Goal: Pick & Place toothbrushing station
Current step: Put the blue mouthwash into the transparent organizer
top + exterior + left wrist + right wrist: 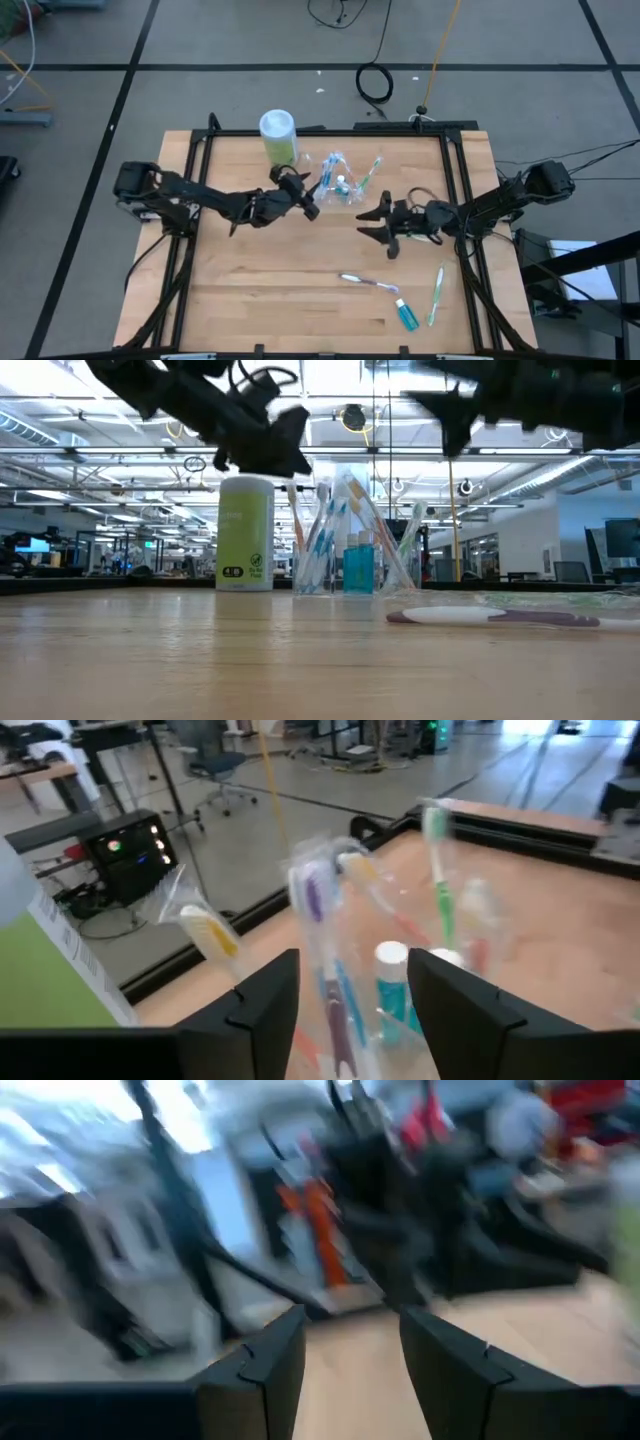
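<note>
The clear plastic cup [338, 186] stands on the table at the far middle and holds several toothbrushes and a blue white-capped tube [358, 566]. My left gripper [308, 198] is open, raised beside the cup on its left. In the left wrist view the cup [380, 950] shows just ahead of the open fingers [265, 1010]. My right gripper [385, 228] is open and empty, raised to the right of the cup. A purple toothbrush [368, 283], a blue tube [406, 315] and a green toothbrush [437, 293] lie flat near the table's front right.
The green canister [278, 136] with a white lid stands upright just left of the cup at the far edge. A black frame rail [330, 132] runs around the tabletop. Bare wood [270, 290] lies at the front left.
</note>
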Available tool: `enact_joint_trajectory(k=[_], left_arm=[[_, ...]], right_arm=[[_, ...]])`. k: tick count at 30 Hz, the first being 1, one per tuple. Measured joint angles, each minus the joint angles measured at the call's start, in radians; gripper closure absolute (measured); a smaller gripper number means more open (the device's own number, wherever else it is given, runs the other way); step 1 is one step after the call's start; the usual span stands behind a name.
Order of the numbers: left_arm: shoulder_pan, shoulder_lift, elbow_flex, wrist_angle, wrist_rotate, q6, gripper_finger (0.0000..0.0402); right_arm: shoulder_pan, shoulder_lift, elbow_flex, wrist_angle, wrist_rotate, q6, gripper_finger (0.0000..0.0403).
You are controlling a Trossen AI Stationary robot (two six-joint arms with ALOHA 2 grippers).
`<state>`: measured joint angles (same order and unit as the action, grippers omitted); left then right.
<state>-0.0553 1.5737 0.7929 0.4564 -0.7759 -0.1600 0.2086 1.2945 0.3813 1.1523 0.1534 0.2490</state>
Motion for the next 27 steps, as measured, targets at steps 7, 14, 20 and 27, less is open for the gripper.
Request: enact_joint_trajectory(k=[7,14,20,27], left_arm=[[-0.038,-0.074,0.001,-0.043,-0.002,0.000,0.0206],[-0.045,-0.071,0.001,-0.073,-0.006,-0.004,0.0206],[-0.043,-0.072,0.001,-0.063,0.038,-0.003,0.0206],[-0.037,-0.071,0.001,-0.075,0.054,-0.002,0.0206]], right_arm=[[0.117,0.003,0.152,0.179,-0.270,-0.001,0.0248],[0.195,0.006,0.454,-0.717,-0.142,0.169,0.0248],[0.271,0.009,0.534,-1.294,-0.208,0.792,0.0248],[0.467,0.032,0.448,-1.349,-0.300,1.436,0.0248]])
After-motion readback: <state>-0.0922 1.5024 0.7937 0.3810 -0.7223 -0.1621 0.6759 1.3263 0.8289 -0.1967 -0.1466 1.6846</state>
